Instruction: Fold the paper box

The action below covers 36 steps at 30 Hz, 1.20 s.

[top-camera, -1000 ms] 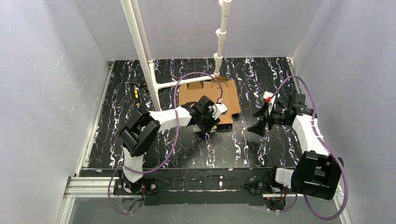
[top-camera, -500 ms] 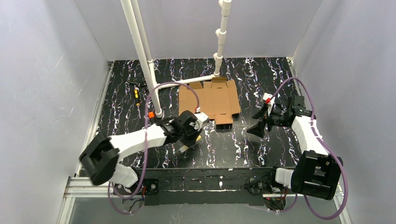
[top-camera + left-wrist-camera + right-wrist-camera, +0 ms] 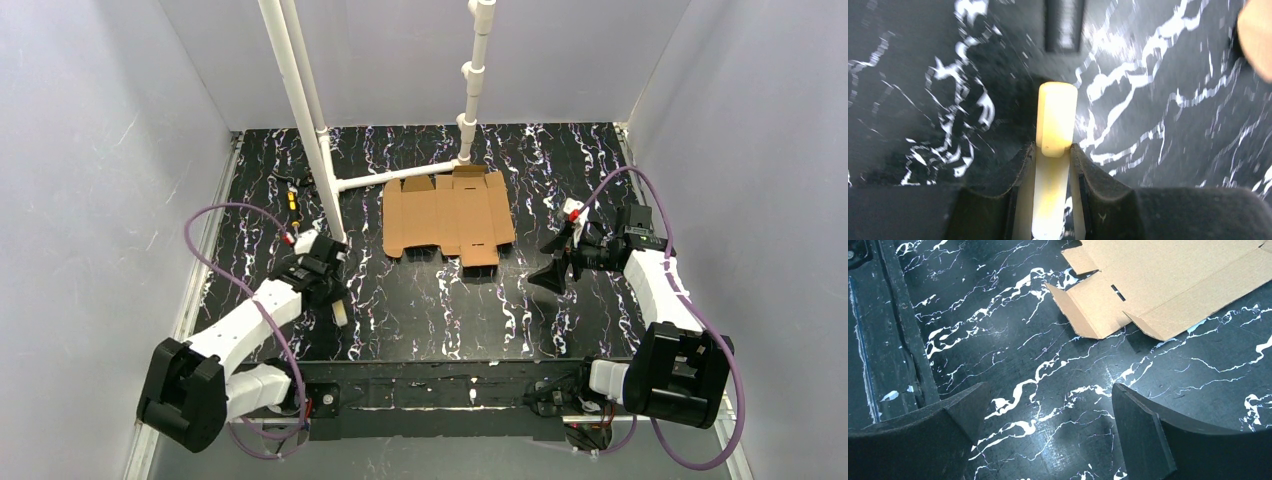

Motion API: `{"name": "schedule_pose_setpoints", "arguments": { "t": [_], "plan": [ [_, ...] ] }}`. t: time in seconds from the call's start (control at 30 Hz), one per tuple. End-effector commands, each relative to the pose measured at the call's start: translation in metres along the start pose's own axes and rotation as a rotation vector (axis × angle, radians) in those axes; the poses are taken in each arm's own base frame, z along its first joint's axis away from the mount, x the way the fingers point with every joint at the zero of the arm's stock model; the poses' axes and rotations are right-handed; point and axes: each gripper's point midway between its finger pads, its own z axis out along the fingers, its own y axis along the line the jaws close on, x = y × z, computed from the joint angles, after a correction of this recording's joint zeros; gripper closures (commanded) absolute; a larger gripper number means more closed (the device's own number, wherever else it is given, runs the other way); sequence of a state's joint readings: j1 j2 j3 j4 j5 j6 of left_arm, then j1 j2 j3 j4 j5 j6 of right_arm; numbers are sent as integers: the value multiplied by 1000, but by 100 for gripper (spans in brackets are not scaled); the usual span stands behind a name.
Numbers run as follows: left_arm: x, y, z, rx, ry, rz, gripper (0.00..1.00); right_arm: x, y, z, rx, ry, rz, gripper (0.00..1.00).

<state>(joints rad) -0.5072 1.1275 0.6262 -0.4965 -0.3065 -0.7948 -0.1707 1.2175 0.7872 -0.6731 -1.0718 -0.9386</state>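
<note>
The paper box [image 3: 449,214] lies as a flat brown cardboard sheet with flaps at the back middle of the table. Its near corner flaps show in the right wrist view [image 3: 1148,295]. My left gripper [image 3: 337,308] is at the near left, well away from the box. It is shut on a small pale stick-like block [image 3: 1055,120] that pokes out past the fingertips. My right gripper [image 3: 553,262] is open and empty, hovering over the bare table just right of the box's near edge.
Two white pipes [image 3: 300,100] [image 3: 472,80] rise from the back of the black marbled table [image 3: 500,310]. A horizontal pipe [image 3: 395,176] joins them behind the box. Small orange parts [image 3: 292,200] lie at the back left. Grey walls close in three sides.
My left arm has swung away from the box toward the near left, carrying the pale block. The box sheet is now uncovered. The right arm has barely moved.
</note>
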Motion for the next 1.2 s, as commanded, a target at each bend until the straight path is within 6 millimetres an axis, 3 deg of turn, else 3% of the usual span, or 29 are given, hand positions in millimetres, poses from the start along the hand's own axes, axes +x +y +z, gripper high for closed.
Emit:
{"name": "schedule_pose_setpoints", "arguments": {
  "t": [0.0, 0.03, 0.07, 0.2, 0.3, 0.4, 0.5, 0.67, 0.73, 0.8, 0.93, 1.03, 1.07, 1.17],
  "plan": [
    [-51, 24, 6, -90, -155, -197, 99, -1, -2, 0, 9, -12, -9, 0],
    [-58, 27, 11, -91, -152, -222, 98, -1, -2, 0, 11, -12, -9, 0],
    [-65, 30, 16, -93, -147, -238, 90, -1, -3, 0, 13, -10, -9, 0],
    [-78, 48, 37, -197, -69, -310, 53, 0, -6, 0, 25, -4, -1, 0],
    [-92, 50, 27, -245, -29, -292, 25, 1, -10, 0, 39, 3, 9, 0],
    [-105, 36, 7, -156, -37, -247, 9, 1, -18, 0, 67, 9, 28, 0],
    [-111, 17, -22, 12, -66, -161, 5, -1, -33, 2, 112, 22, 69, 0],
    [-88, -46, -83, 551, -118, 33, 2, -18, -70, 16, 162, 29, 204, 0],
    [-74, -68, -110, 761, -123, 35, 2, -21, -96, 27, 219, 44, 289, 0],
    [-61, -80, -121, 895, -107, 2, 2, -28, -127, 36, 341, 21, 398, 0],
    [-43, -87, -110, 1004, -77, -118, 2, -35, -165, 65, 404, -17, 489, 0],
    [-38, -88, -106, 1016, -63, -149, 2, -22, -182, 87, 391, -3, 623, 4],
    [-37, -87, -106, 1016, -61, -147, 2, -24, -183, 102, 368, -11, 637, 6],
    [-33, -86, -103, 1012, -54, -142, 2, -13, -191, 119, 367, -20, 711, 8]
  ]
}}
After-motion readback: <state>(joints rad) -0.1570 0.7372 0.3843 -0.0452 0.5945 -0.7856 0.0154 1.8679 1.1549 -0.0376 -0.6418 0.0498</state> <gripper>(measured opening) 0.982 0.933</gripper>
